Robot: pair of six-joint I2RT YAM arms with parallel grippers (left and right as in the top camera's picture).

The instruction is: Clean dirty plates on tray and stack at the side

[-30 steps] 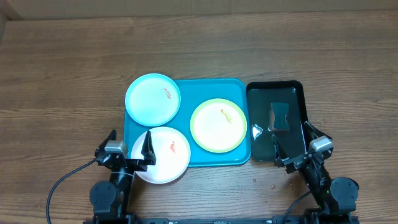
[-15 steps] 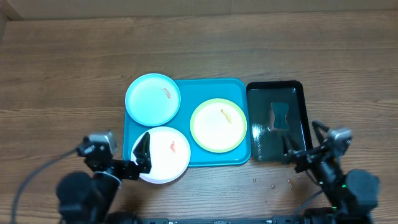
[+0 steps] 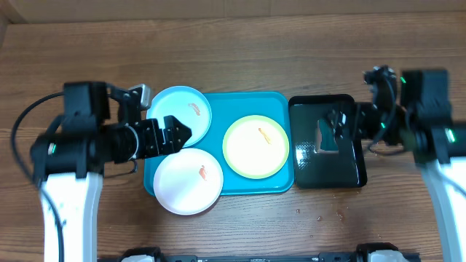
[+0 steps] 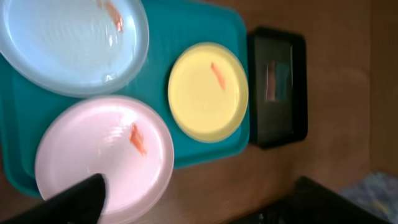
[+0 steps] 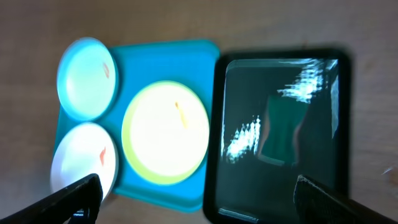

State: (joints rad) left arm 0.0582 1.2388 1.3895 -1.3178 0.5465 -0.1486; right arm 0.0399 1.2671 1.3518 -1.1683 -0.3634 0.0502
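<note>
Three plates lie on the turquoise tray (image 3: 240, 100): a light blue plate (image 3: 180, 115) at the back left, a white plate (image 3: 188, 180) at the front left overhanging the rim, and a yellow-green plate (image 3: 255, 145) on the right. Each carries a small orange-red smear. My left gripper (image 3: 173, 137) hovers open over the tray's left side, between the blue and white plates, with nothing in it. My right gripper (image 3: 337, 127) hangs open and empty above the black tray. The left wrist view shows the white plate (image 4: 102, 155) below one finger (image 4: 71, 202); the right wrist view shows the yellow-green plate (image 5: 165, 134).
A glossy black tray (image 3: 328, 171) sits right of the turquoise one, with a small blue-green patch (image 3: 328, 136) inside it. A few small crumbs (image 3: 318, 215) lie on the wooden table in front of it. A cable trails from the left arm.
Both arms have risen from the table's front edge and swung forward. The left gripper now sits over the tray's left side, the right one over the black tray. The plates have not moved.
</note>
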